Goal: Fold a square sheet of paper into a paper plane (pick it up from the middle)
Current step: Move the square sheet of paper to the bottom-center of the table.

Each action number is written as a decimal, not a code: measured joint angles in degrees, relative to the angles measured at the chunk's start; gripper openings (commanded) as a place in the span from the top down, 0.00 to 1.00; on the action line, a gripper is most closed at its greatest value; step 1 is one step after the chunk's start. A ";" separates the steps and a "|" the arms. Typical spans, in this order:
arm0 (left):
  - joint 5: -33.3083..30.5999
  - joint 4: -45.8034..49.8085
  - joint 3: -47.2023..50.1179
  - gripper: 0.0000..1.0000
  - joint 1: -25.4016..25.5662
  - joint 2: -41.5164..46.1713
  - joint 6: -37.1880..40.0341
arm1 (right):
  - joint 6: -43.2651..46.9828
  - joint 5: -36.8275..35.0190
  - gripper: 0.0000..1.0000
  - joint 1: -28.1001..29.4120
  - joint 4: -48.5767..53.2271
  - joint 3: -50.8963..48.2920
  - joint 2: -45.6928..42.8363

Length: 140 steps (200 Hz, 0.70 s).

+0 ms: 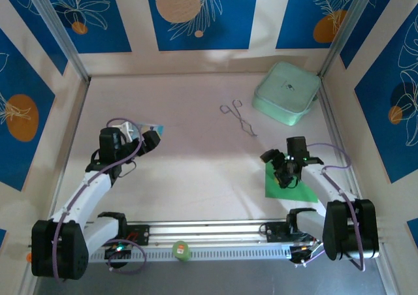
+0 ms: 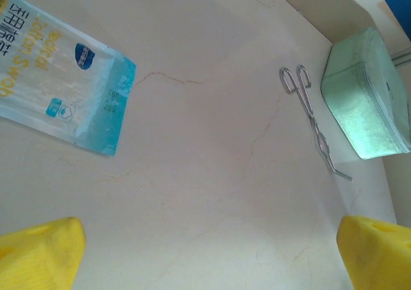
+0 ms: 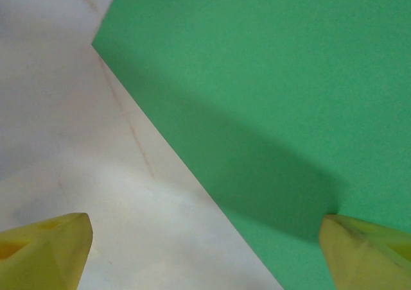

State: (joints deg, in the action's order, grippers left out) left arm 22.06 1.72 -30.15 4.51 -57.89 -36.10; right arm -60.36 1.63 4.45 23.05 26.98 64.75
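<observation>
The pale desk (image 1: 196,158) spreads between blue-patterned walls. At its far right corner sits a mint-green rounded box (image 1: 286,93), lid on, which also appears at the right edge of the left wrist view (image 2: 369,97). The square sheet of paper (image 1: 297,192) lies flat and unfolded at the near right of the desk, partly under the right arm. Being square, it has no marked long axis. Its near edge runs roughly along the arms' base rail, slightly askew, and in the right wrist view one corner of the sheet (image 3: 270,97) points to the upper left. The right claw (image 1: 279,168) hangs low over that left edge, released and spread wide (image 3: 205,255), one finger over bare desk and the other at the paper. Whether it touches I cannot tell. The left claw (image 1: 147,138) is well apart on the left, also released (image 2: 209,255), holding nothing. Just beyond it lies a light-blue printed packet (image 2: 58,78), and a thin pair of metal forceps (image 1: 238,117) rests near the box.
</observation>
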 measured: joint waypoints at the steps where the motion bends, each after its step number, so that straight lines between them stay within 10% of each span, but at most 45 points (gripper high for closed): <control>1: 0.00 0.07 -0.02 0.00 0.00 0.02 0.00 | -0.11 -0.15 0.07 0.33 -0.15 0.00 0.02; 101: 0.02 5.29 -3.34 0.00 0.02 0.55 0.59 | -28.44 -7.08 0.08 32.33 -16.46 6.73 14.40; 140: 0.35 7.65 -3.37 0.00 0.11 2.47 0.63 | -29.75 -5.84 0.08 36.72 -15.82 16.63 23.15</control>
State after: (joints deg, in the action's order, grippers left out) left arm 22.41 9.37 -33.52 4.62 -55.42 -35.46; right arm -90.11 -4.21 41.17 7.22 43.62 87.90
